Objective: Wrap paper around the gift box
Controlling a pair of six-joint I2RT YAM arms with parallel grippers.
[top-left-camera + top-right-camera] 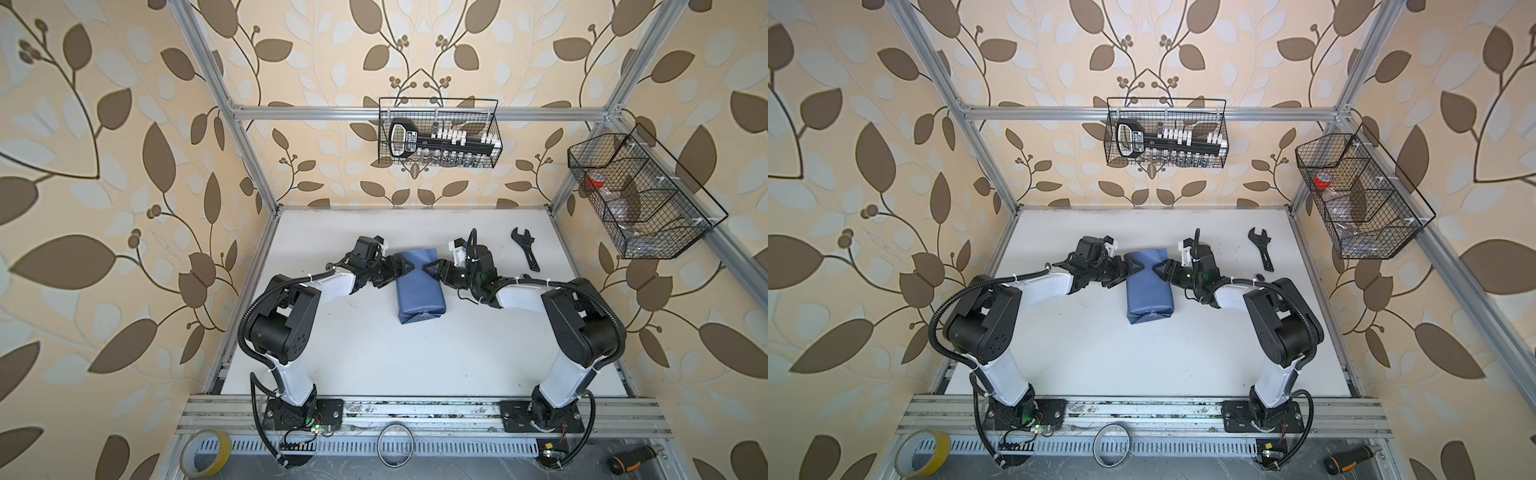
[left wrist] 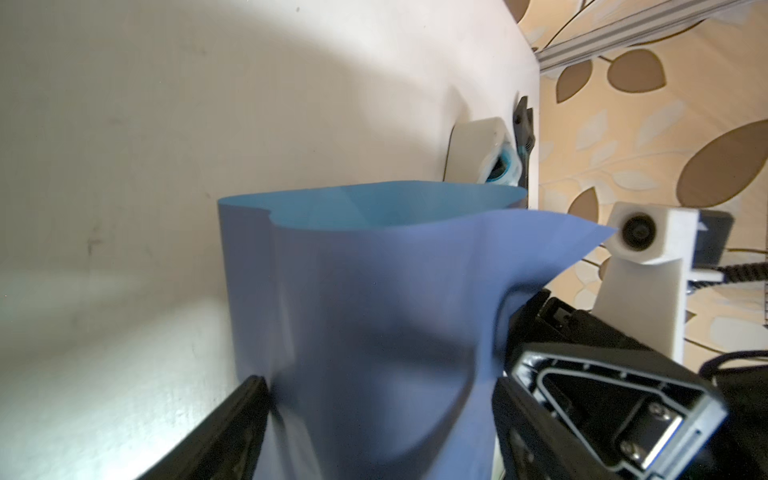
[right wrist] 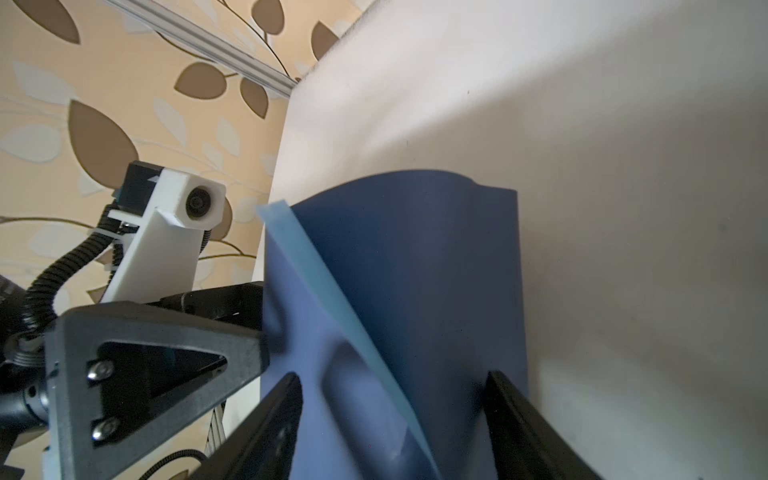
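Mid-bench (image 1: 374, 353), the paper (image 1: 419, 291) already sleeves your box, which lies hidden inside. The end facing the bench's near edge is folded shut; the far end gapes open, yet to be tucked and sealed. Your left gripper (image 1: 410, 266) and right gripper (image 1: 425, 268) meet at that open end, jaws spread wide, each straddling and denting a side wall, apparently pressing rather than pinching.

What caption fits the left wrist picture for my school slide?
The left tool and right tool press the blue paper tube from opposite sides; its far end gapes open, light blue inside.
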